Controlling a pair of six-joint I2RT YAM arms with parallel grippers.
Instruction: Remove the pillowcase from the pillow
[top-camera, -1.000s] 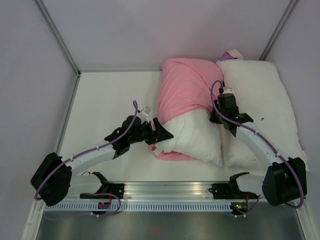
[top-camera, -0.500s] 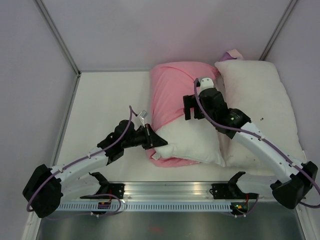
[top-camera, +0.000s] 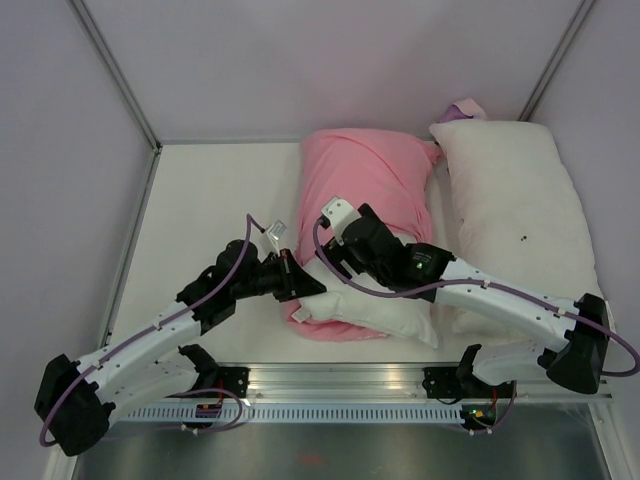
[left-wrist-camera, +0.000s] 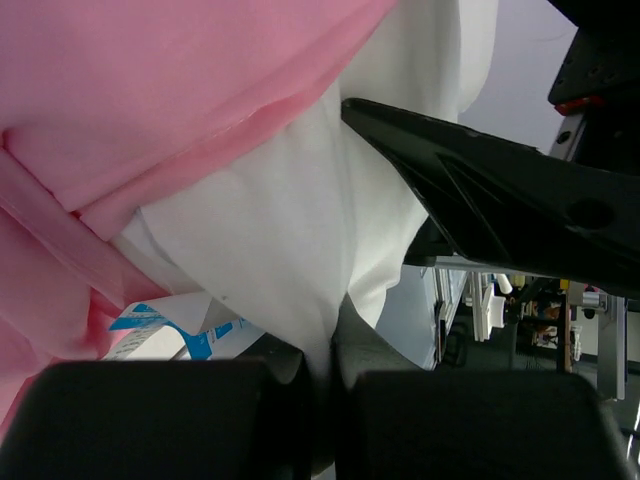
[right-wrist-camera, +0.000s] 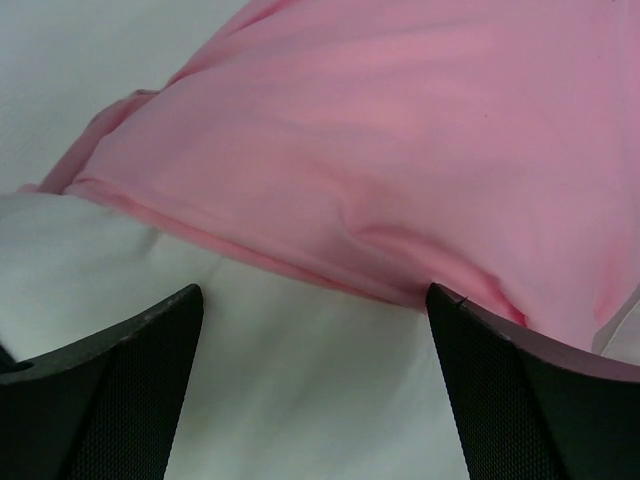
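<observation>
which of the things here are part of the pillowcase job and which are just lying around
Part of the job:
- pillowcase, pink, still over the far half of the pillow
- pillow, its white near end sticking out
- left end effector, shut on the pillow's corner
- right end effector, open at the pillowcase's edge

Just lying about:
- second white pillow with a dark speck
- small purple item behind it
</observation>
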